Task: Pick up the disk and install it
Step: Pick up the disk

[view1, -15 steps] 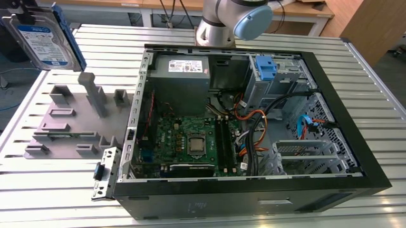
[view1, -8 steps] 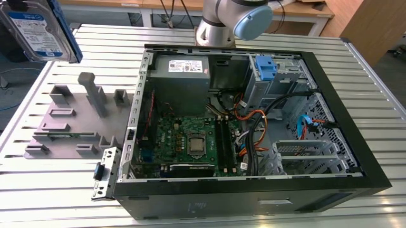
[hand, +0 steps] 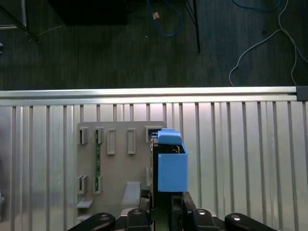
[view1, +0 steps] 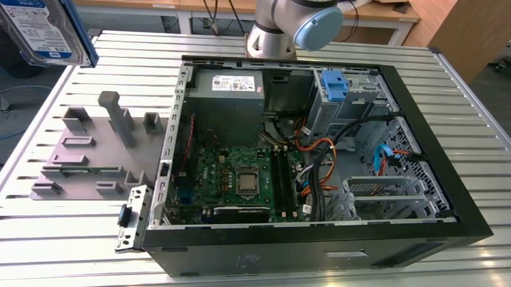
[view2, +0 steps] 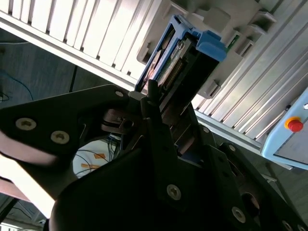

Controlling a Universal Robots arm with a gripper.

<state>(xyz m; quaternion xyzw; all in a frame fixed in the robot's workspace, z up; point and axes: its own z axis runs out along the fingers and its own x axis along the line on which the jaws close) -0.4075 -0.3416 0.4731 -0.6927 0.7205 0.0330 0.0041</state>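
- Here, I read the hand (hand: 166, 208) as clamped on the disk (hand: 172, 168), a flat silver metal hard drive in a blue plastic carrier. It grips one end, so the rest projects free.
- In the exterior view the disk hangs high, well apart from the open black computer case (view1: 319, 245); not yet installed.
- Beneath sits the grey moulded parts holder (hand: 120, 163) on the slatted aluminium bench (hand: 240, 144). The height, I judge, keeps the disk clear of its posts.

Blue-framed silver disk (view1: 42, 28), aloft
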